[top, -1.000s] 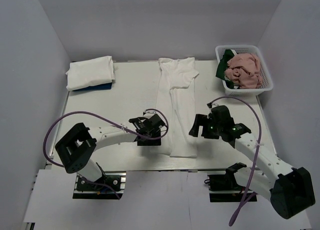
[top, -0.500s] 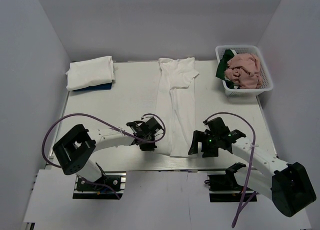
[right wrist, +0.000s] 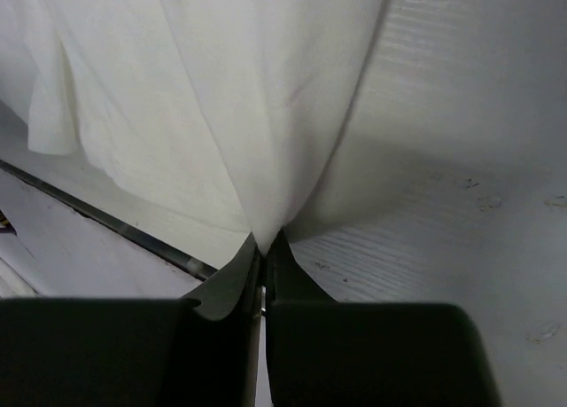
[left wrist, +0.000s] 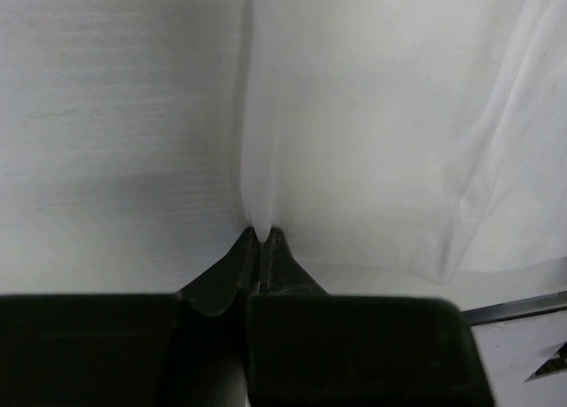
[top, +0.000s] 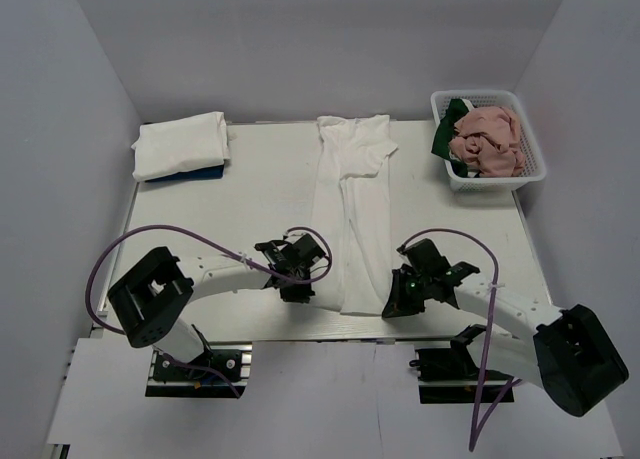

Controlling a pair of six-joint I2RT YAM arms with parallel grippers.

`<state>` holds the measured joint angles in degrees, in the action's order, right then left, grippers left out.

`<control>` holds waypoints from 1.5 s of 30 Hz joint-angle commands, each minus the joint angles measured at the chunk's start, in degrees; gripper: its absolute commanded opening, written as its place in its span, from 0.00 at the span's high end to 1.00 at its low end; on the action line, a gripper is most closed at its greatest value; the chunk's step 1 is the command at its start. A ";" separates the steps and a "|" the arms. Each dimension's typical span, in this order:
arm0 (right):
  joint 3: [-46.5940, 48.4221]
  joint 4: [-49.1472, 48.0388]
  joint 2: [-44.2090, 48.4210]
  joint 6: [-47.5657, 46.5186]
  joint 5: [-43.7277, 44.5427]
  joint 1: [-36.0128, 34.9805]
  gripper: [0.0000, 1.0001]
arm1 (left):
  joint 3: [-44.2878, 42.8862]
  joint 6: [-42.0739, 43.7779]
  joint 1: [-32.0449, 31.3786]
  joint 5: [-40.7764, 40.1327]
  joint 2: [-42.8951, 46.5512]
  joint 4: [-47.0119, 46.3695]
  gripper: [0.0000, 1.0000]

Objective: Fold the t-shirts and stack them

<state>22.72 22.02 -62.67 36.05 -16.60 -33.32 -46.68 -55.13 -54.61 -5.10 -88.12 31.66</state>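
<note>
My left gripper (left wrist: 260, 234) and right gripper (right wrist: 263, 241) pinch the half-folded white t-shirt's (top: 355, 209) near corners, left of the white mesh basket (top: 536, 157) holding unfolded pink and green shirts (top: 490, 139); a folded white pile (top: 180, 144) lies farther left.

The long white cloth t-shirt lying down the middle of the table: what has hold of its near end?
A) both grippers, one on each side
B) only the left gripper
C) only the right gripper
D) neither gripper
A: each wrist view shows shut jaws pinching up a peak of the long white cloth t-shirt, the left gripper on one side edge and the right gripper on the other.
</note>
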 commanded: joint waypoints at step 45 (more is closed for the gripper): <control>47.14 -14.82 -34.16 -9.16 25.04 10.64 1.00 | -61.87 18.65 20.60 -13.35 -33.69 7.64 1.00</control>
<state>66.02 9.72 -94.37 28.25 10.02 -23.99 -106.41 -39.29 -34.81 -18.92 -122.91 43.22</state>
